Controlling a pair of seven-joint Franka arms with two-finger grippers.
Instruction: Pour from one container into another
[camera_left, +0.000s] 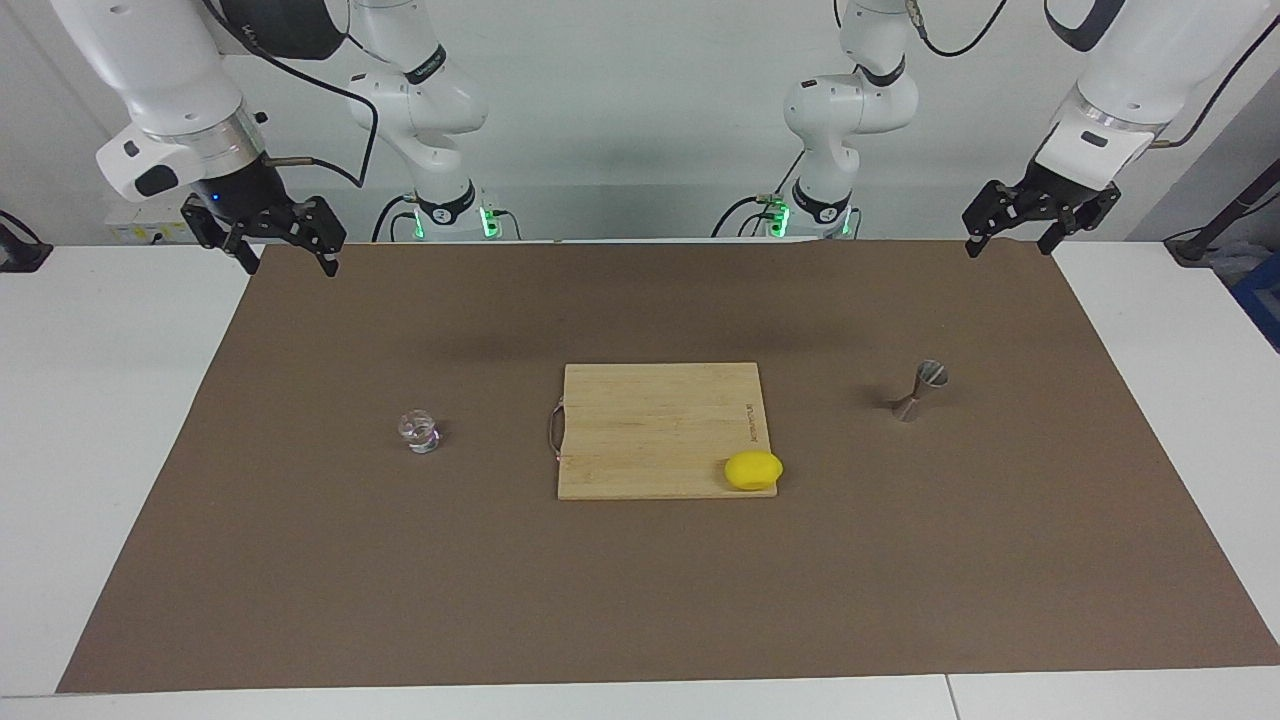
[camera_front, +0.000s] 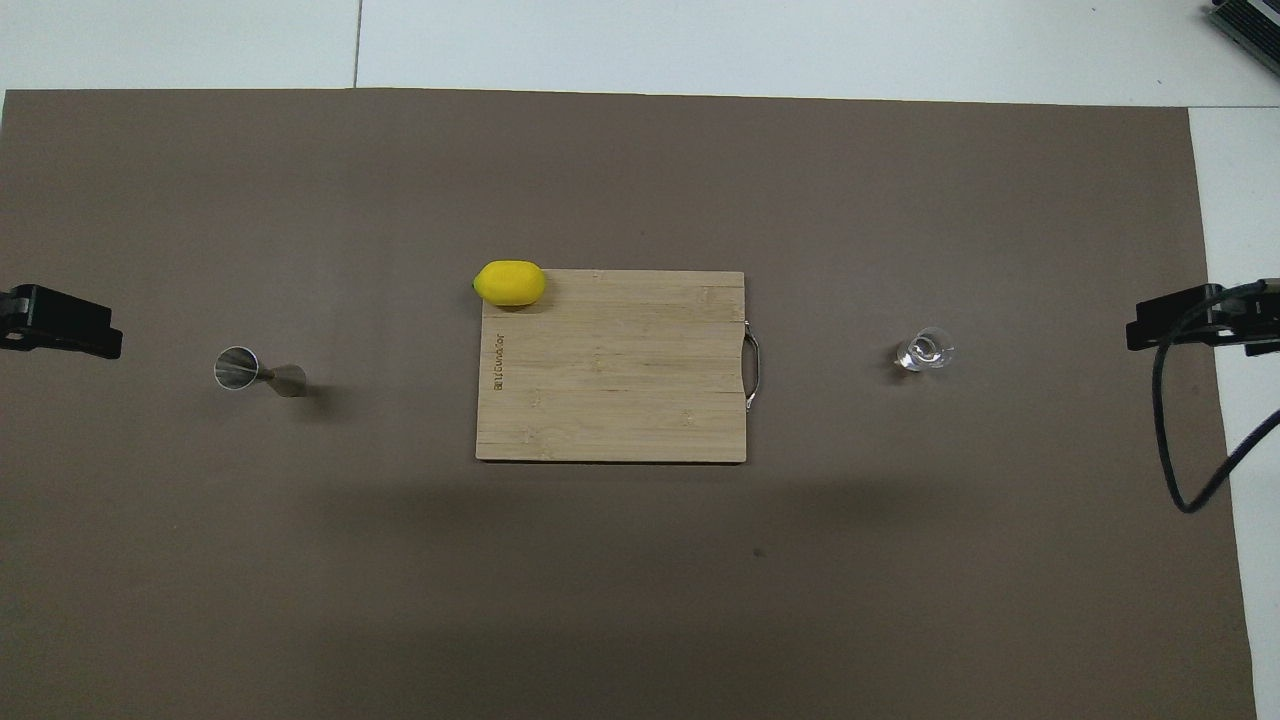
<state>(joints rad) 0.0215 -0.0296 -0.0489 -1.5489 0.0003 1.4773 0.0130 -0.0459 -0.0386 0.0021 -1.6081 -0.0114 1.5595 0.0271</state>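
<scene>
A small clear glass cup stands upright on the brown mat toward the right arm's end of the table. The grey steel hourglass jigger stands upright toward the left arm's end. Neither is touched. My right gripper hangs open in the air over the mat's edge at its own end, well apart from the cup. Over the mat's edge at the left arm's end, the left gripper is raised and open, well apart from the jigger. Both arms wait.
A wooden cutting board with a metal handle lies mid-mat between cup and jigger. A yellow lemon sits on the board's corner farthest from the robots, toward the jigger. The brown mat covers most of the white table.
</scene>
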